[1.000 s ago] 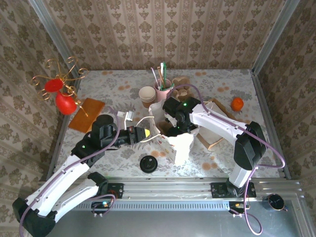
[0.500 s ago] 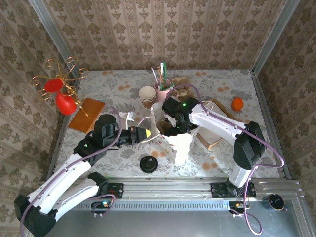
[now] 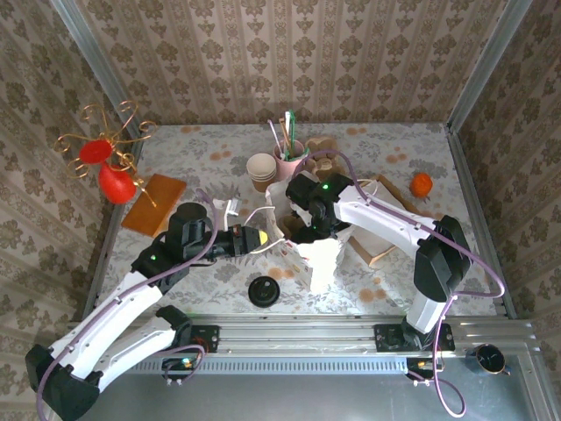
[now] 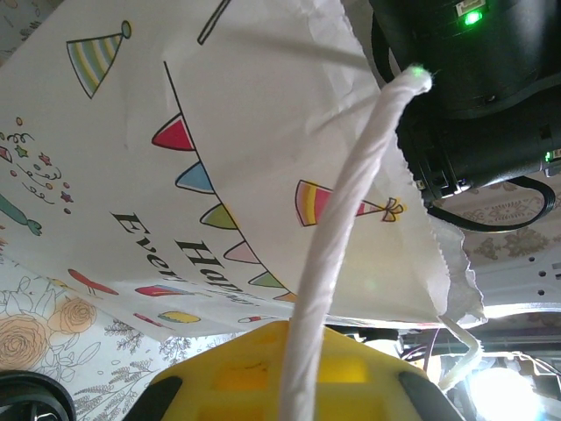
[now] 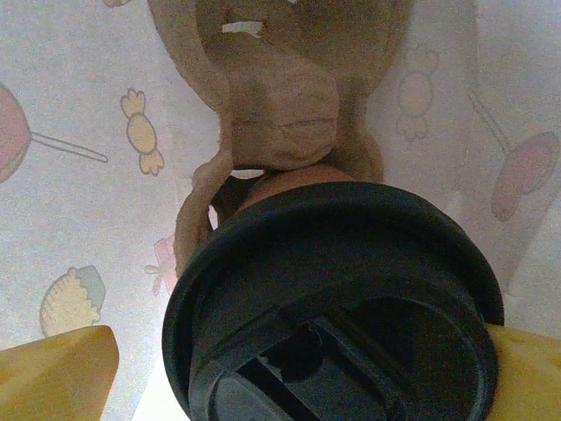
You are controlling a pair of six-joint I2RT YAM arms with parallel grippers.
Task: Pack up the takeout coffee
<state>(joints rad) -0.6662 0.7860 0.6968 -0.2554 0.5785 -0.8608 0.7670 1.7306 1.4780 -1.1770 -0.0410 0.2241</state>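
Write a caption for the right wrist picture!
Right gripper is open around the black-lidded takeout coffee inside the candy-printed white bag.

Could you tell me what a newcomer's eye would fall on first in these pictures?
The party-print white paper bag stands in the middle of the table, its handle pinched by the left gripper. Inside it the right gripper is open around the black-lidded takeout coffee, looming in the right wrist view. A red ornament with gold wire stands at the far left.
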